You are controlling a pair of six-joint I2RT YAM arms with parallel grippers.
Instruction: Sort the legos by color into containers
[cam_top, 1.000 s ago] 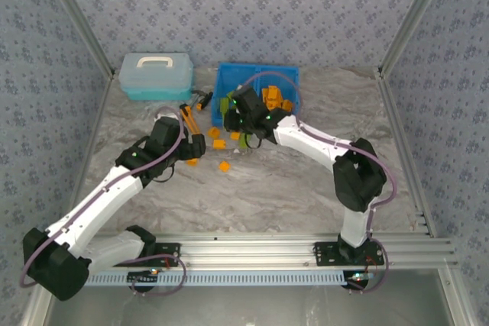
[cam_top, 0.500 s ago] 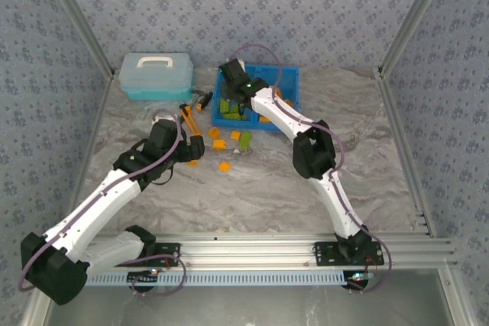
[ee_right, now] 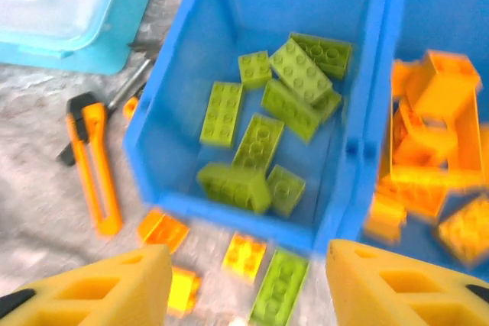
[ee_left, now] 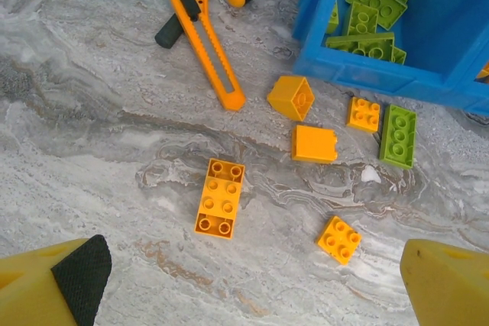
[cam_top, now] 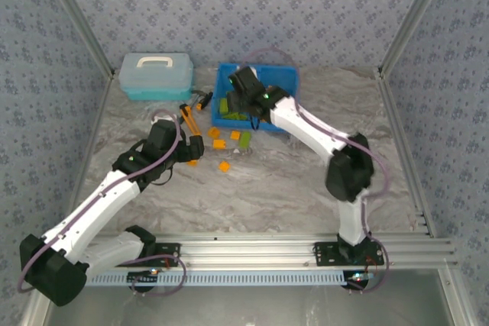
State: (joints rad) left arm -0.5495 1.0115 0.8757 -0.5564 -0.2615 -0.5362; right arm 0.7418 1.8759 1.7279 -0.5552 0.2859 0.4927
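Noting green legos [ee_right: 267, 135] piled in the left compartment of the blue bin [ee_right: 172, 120] and orange legos [ee_right: 432, 150] in the right one. We see the right fingers [ee_right: 92, 292] spread apart over the bin's near wall, nothing between them, the green pile just ahead. On the tabletop [ee_left: 92, 135] five loose orange bricks [ee_left: 220, 198] and one green brick [ee_left: 398, 136] lie beside the bin. The left fingers [ee_left: 451, 284] stand wide, released, above them; the long orange brick sits ahead of the tips, untouched. A utility knife [ee_left: 206, 43] lies just left.
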